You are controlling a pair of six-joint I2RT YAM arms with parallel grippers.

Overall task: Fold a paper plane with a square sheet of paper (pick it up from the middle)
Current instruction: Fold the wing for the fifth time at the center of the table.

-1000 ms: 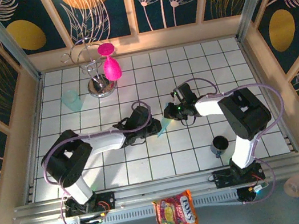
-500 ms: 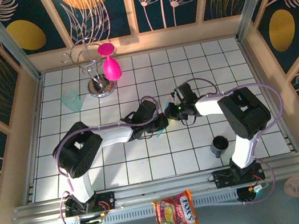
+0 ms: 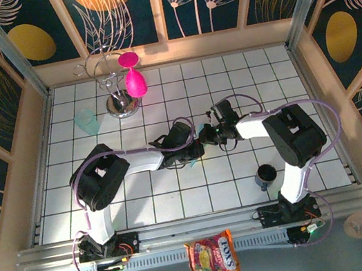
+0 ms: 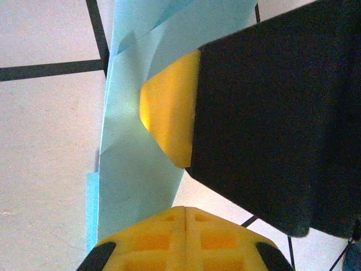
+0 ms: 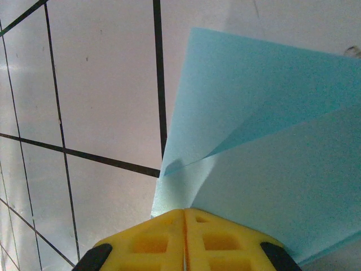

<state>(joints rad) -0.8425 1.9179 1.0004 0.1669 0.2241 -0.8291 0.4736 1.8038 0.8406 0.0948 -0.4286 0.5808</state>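
- Red-and-yellow snack packet (image 3: 212, 258): lies on the grey ledge in front of the table's near edge, between the two arm bases.
- White tiled table (image 3: 179, 202): black grid lines, low walls on the left, right and far edges.
- Small dark cup (image 3: 266, 175): stands upright toward the near right corner, just beside the right arm.
- Light-blue square sheet of paper (image 3: 192, 164): creased and folded narrow, at the table's middle, between the two pincers. From the right wrist the square sheet of paper (image 5: 271, 169) shows one diagonal fold.
- Yellow-tipped left gripper (image 4: 184, 212): at the table's middle, fingertips pressed together, clamped on the near end of the paper.
- Yellow-tipped right gripper (image 5: 184, 212): just beyond the left one and facing it, fingertips closed on the paper's edge.
- Pale-teal plastic cup (image 3: 86, 122): toward the far left corner, well apart from the paper.
- Chrome wire stand (image 3: 119, 104): near the far edge, left of centre, just beside the teal cup.
- Pink goblet (image 3: 133, 80): hangs on the wire stand.
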